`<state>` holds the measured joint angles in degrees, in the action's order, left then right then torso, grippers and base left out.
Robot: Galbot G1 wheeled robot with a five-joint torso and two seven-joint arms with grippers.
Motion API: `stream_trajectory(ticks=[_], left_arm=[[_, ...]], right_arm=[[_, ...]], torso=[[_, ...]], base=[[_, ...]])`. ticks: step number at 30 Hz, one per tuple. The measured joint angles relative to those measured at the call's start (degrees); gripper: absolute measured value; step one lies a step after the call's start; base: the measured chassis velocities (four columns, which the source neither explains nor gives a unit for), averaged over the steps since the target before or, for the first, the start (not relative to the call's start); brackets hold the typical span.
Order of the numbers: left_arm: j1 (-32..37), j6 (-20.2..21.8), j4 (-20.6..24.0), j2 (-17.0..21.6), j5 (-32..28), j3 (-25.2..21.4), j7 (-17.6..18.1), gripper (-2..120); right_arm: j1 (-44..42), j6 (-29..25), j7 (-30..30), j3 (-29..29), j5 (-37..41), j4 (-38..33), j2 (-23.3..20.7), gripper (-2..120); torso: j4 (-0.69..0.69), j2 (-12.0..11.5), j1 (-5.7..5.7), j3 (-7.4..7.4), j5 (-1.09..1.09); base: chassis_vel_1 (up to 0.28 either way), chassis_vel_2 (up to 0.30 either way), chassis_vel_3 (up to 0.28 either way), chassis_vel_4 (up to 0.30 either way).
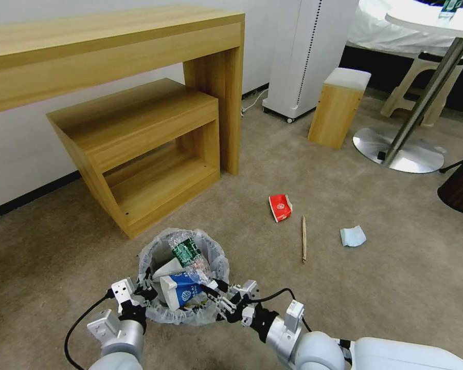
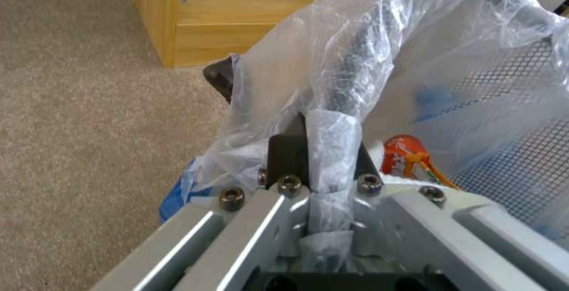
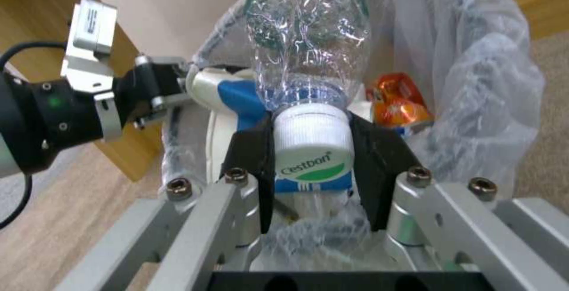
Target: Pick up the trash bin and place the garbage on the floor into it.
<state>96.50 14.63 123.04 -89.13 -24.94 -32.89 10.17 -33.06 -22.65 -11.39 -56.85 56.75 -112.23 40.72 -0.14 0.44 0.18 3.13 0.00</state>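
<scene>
The right gripper (image 3: 311,149) pinched the white cap of the bottle (image 3: 308,51), its jaws pressed against both sides, holding it roughly level over the bin (image 1: 182,277) at the lower centre of the head view. The left gripper (image 2: 320,157) was clamped on the bin's bagged rim, its pads (image 2: 289,155) squeezing a fold of liner (image 2: 332,60). Inside the bin lay a blue-white carton (image 1: 182,293) and an orange packet (image 3: 397,104), so I judged the job well along, with the bottle about to go in. On the floor (image 1: 396,288) to the right 3 pieces were left: a red wrapper (image 1: 280,207), a stick (image 1: 304,239) and a blue mask (image 1: 353,236), all well apart from the bin.
</scene>
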Motion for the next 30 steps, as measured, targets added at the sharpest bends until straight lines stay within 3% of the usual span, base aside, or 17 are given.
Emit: stream_trajectory(ticks=[9,19,30], left_arm=[[-0.02,-0.08,-0.22,0.12,-0.09,-0.05,0.03,0],[0.72,-0.32,0.24,0.38,-0.19,-0.16,0.01,0],[0.99,-0.32,0.50,0.07,0.09,-0.03,-0.03,0]], right_arm=[[-1.98,-0.30,-1.54,-0.58,-0.48,-0.05,-0.59,26],[-2.86,-0.57,-5.20,-0.80,0.28,3.35,3.79,26],[-2.94,0.49,-6.86,-1.51,0.19,3.35,4.54,26]], torso=[[0.00,0.00,0.00,0.00,0.00],[0.00,0.00,0.00,0.00,0.00],[0.00,0.00,0.00,0.01,0.00]], base=[[0.000,0.000,0.000,0.000],[0.000,0.000,0.000,0.000],[0.000,0.000,0.000,0.000]])
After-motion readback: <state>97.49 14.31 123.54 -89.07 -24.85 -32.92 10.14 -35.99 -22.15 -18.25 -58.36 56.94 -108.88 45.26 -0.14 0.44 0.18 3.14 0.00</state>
